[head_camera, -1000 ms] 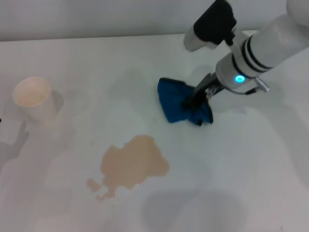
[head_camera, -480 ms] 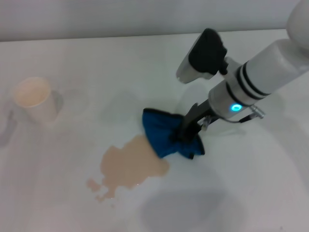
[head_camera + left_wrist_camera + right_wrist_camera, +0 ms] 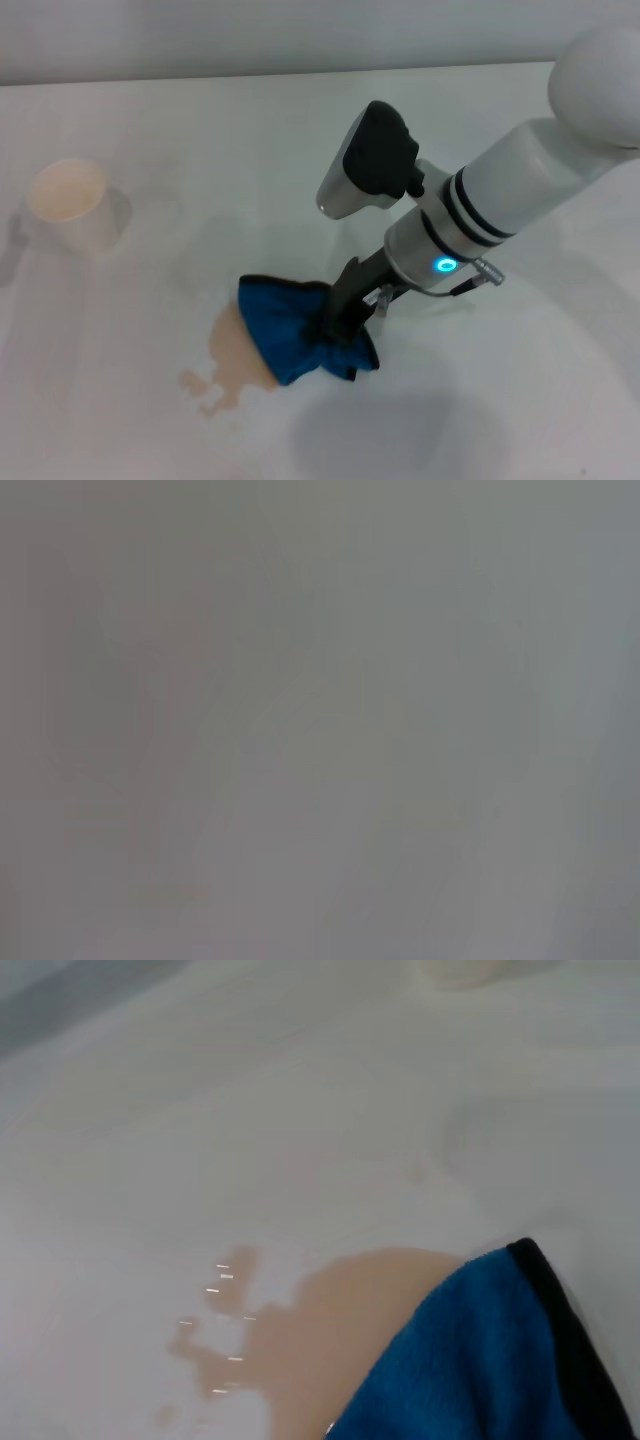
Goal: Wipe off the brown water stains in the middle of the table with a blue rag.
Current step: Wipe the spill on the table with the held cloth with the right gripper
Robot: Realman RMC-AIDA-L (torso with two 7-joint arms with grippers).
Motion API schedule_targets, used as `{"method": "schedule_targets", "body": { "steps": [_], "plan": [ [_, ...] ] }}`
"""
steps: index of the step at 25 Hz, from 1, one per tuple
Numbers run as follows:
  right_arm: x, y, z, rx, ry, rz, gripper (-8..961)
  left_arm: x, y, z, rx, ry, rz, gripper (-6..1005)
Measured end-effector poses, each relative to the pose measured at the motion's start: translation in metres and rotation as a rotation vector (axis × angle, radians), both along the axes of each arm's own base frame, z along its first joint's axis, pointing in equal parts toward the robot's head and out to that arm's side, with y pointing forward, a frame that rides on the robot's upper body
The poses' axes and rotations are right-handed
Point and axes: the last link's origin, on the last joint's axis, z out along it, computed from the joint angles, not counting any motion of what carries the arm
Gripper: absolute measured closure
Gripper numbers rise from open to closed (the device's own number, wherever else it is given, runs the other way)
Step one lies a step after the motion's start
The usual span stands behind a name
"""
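Now the right pincer (image 3: 343, 322) presses the blue rag (image 3: 285, 328) onto the brown water stains (image 3: 232, 358).

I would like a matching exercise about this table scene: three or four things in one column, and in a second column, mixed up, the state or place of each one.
Things:
1. blue rag
2. brown water stains
3. paper cup
4. right tool

States or places:
A. stands upright near the table's left side, apart from the spill
B. shut on the cloth, low over the tabletop
C. partly covered, with small splashes exposed at the left end
D. bunched, lying over the right part of the spill

Pairs: 1-D, 2-C, 3-A, 4-B
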Motion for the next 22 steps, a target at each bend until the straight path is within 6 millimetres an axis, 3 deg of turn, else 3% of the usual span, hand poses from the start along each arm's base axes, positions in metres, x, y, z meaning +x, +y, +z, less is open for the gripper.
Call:
{"method": "schedule_targets", "body": {
  "steps": [10, 22],
  "plan": [
    [-0.016, -0.026, -0.016, -0.125, 0.066, 0.075, 845, 0.001, 0.01, 0.0, -0.01, -0.033, 0.016, 107],
    [-0.033, -0.035, -0.031, -0.154, 0.164, 0.262, 845, 0.001, 0.018, -0.003, -0.037, -0.043, 0.039, 107]
  ]
}}
